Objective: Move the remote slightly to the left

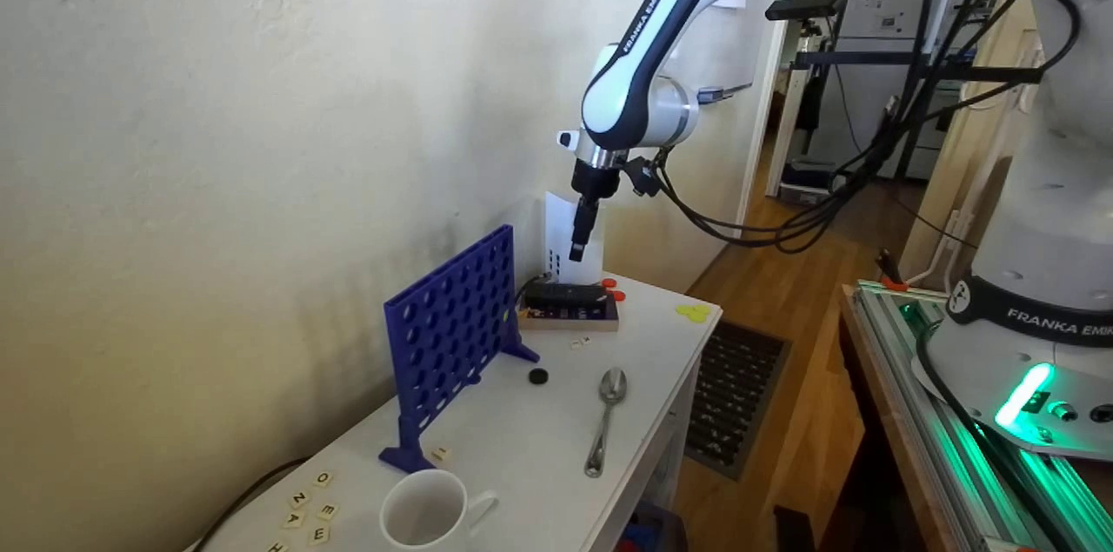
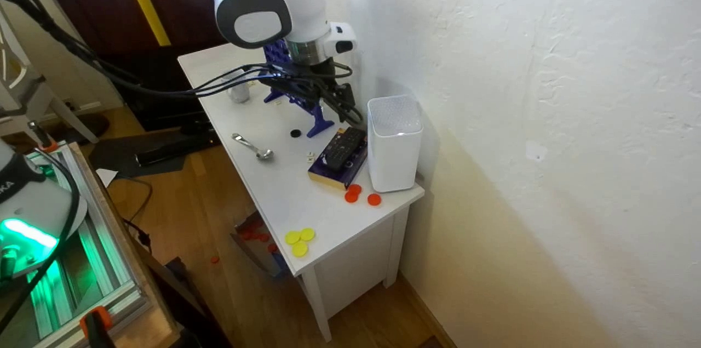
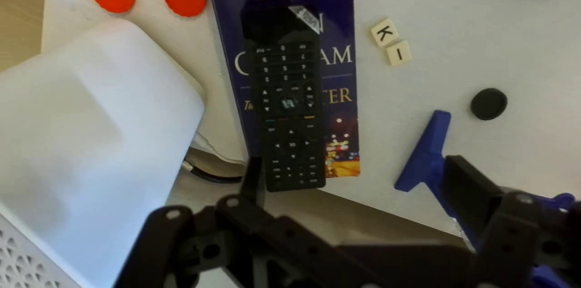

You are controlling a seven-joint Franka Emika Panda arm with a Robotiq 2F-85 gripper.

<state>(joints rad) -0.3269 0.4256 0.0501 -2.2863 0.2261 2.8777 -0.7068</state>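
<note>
The remote [image 3: 290, 111] is slim, flat and black with rows of buttons. It lies lengthwise on a dark blue book [image 3: 340, 75], and in the wrist view one end reaches past the book's edge. It also shows on the book in both exterior views [image 1: 565, 295] [image 2: 345, 148]. My gripper [image 3: 356, 170] is open with nothing between its fingers. In an exterior view the gripper [image 1: 577, 251] hangs above the book and remote, apart from them. In the wrist view the left finger appears beside the remote's near end and the right finger over a blue rack foot.
A tall white box [image 2: 394, 156] stands beside the book near the wall, with cables behind it. A blue upright game rack [image 1: 452, 309] stands close by. A spoon [image 1: 612, 387], black disc [image 1: 538, 376], mug [image 1: 426, 508], red discs [image 2: 374, 199] and yellow discs [image 2: 299, 238] are on the table.
</note>
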